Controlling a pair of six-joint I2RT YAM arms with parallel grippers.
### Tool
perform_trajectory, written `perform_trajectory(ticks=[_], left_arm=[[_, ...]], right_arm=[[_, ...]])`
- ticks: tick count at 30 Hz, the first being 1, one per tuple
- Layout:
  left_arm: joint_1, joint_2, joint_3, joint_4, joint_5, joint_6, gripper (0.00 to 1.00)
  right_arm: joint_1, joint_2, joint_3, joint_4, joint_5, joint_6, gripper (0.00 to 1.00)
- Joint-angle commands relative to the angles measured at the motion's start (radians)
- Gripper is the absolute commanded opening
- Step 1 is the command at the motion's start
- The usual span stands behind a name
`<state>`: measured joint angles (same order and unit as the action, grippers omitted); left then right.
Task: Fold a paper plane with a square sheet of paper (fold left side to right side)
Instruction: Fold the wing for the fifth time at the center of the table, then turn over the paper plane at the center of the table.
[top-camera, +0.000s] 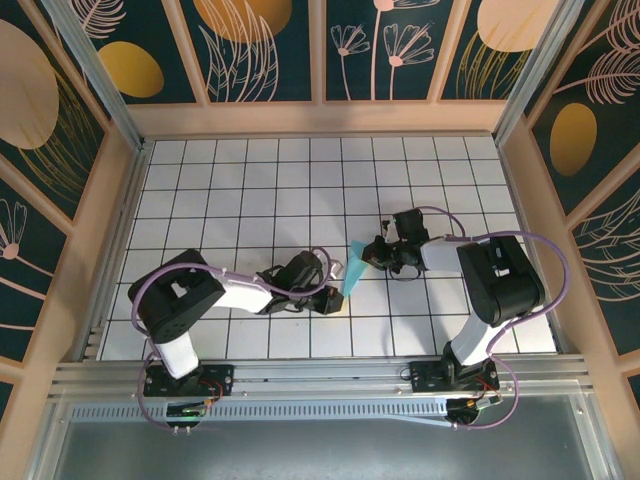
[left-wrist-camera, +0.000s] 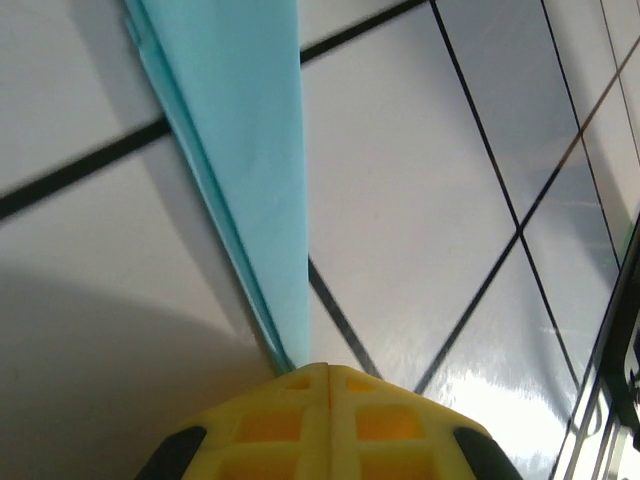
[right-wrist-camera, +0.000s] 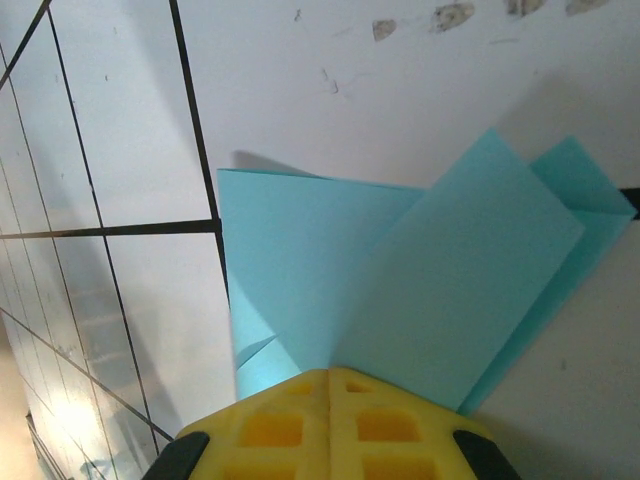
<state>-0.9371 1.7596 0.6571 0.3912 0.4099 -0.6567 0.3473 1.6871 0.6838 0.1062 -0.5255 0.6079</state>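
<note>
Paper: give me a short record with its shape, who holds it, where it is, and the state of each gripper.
paper: turquoise, folded in layers, narrow at one end and fanned at the other
left gripper: shut on the narrow tip
right gripper: shut on the fanned end
place: spans the gap between the grippers, over the table, right of centre
contact with table: cannot tell

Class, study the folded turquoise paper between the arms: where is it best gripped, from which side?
Pinch the folded turquoise paper across its layers at an end: the narrow tip from the left, by the left gripper, or the fanned wide end from the right, by the right gripper. Thin and tapered, its middle may sag.
</note>
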Motion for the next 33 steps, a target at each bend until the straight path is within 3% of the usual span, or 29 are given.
perform_trajectory(ticks=[1, 5, 13, 15, 17, 19, 26, 29, 33], left_arm=[[-0.020, -0.034, -0.067, -0.086, 0.003, 0.019, 0.00], [-0.017, -0.130, -0.090, -0.090, -0.074, 0.003, 0.00], [0.062, -0.388, -0.114, -0.044, -0.224, -0.061, 0.02], [0.072, -0.446, -0.110, -0.055, -0.315, -0.061, 0.08], [0.073, -0.502, -0.108, -0.073, -0.436, -0.046, 0.22], [0.075, -0.545, -0.115, -0.082, -0.544, -0.034, 0.24], [0.075, -0.652, -0.169, -0.055, -0.813, -0.010, 0.66], [0.075, -0.680, -0.187, -0.064, -0.870, -0.001, 0.72], [0.075, -0.716, -0.210, -0.094, -0.912, 0.015, 0.74]], right_arm=[[-0.018, 0.026, 0.016, -0.084, 0.063, -0.027, 0.00], [-0.018, -0.021, 0.063, -0.106, 0.063, -0.042, 0.00], [-0.016, -0.200, 0.185, -0.262, 0.216, -0.106, 0.37], [-0.005, -0.238, 0.203, -0.317, 0.279, -0.109, 0.42], [0.025, -0.261, 0.225, -0.393, 0.377, -0.104, 0.47], [0.064, -0.266, 0.241, -0.458, 0.466, -0.084, 0.51], [0.265, -0.178, 0.331, -0.684, 0.789, 0.132, 0.59], [0.323, -0.088, 0.425, -0.807, 0.854, 0.269, 0.61], [0.392, 0.025, 0.531, -0.919, 0.921, 0.413, 0.61]])
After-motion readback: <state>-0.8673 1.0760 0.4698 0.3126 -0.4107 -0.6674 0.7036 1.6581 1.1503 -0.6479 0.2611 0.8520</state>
